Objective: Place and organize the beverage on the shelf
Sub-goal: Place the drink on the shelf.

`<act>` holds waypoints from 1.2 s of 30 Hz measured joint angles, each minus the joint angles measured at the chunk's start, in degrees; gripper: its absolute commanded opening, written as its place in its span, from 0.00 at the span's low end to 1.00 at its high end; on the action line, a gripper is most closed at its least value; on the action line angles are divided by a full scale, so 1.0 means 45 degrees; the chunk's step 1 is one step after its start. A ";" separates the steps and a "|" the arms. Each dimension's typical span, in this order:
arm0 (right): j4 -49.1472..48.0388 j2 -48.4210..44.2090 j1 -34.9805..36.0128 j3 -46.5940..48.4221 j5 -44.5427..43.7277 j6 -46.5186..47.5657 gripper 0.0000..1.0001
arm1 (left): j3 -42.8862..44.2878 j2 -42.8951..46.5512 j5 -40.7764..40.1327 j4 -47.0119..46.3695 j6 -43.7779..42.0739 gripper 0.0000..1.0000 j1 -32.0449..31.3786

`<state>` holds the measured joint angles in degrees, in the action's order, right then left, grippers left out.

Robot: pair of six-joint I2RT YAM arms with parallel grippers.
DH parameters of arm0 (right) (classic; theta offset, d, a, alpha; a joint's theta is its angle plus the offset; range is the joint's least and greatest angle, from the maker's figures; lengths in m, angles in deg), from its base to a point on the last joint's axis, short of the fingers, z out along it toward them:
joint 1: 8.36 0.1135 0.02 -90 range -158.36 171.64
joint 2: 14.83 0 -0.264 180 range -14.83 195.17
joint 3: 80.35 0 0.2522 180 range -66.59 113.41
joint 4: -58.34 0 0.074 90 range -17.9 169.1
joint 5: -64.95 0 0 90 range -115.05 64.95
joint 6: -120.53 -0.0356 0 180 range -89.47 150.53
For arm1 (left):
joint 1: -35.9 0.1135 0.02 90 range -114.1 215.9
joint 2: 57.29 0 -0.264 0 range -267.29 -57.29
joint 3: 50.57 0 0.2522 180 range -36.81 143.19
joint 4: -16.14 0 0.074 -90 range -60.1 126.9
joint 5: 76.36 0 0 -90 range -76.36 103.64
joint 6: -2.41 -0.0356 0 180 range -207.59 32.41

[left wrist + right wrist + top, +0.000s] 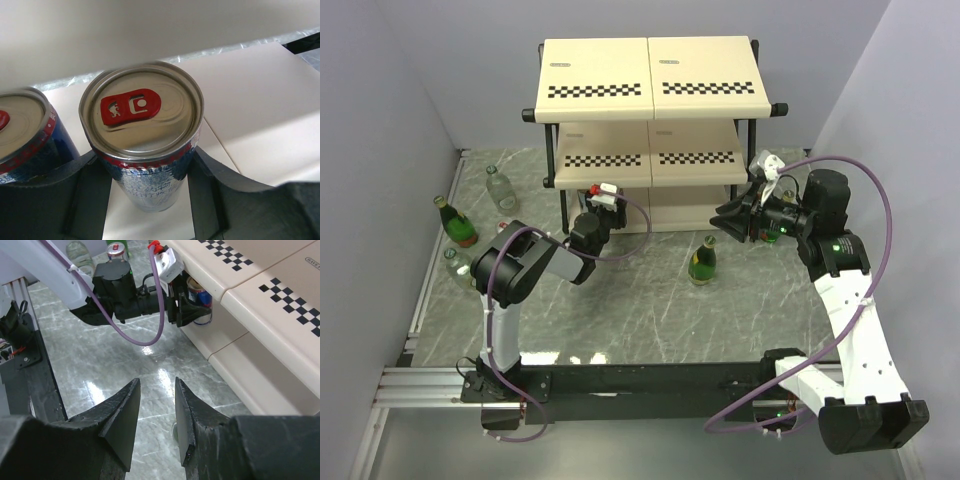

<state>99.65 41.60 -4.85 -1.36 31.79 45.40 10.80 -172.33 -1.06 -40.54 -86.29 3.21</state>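
The left gripper pinches a can upright on the lowest board of the shelf, at the bench's far edge, just beside a second can. It should let go squarely and back straight out, so neither can is nudged. The right gripper hangs spread and empty.

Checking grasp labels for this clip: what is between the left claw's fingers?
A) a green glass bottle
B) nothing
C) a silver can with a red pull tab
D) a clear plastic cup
C: in the left wrist view the left claw closes around a can with a red tab on top, over a cream board of the shelf.
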 measured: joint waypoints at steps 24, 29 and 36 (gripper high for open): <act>-0.0005 0.0005 -0.0233 -0.0005 0.0325 -0.0005 0.41 | 0.0049 0.0000 -0.0578 0.0000 0.0296 0.39 0.0000; -0.0005 0.0000 -0.0316 -0.0005 0.0393 -0.0005 0.41 | 0.0068 0.0000 -0.0680 0.0000 0.0296 0.42 0.0000; -0.0010 0.0000 -0.0350 -0.0005 0.0505 -0.0005 0.41 | 0.0068 0.0000 -0.0724 0.0010 0.0301 0.45 0.0000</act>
<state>99.60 41.60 -6.42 -1.38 34.06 45.38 11.11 -172.33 -4.31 -40.49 -84.93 3.21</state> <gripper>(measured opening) 0.414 0.593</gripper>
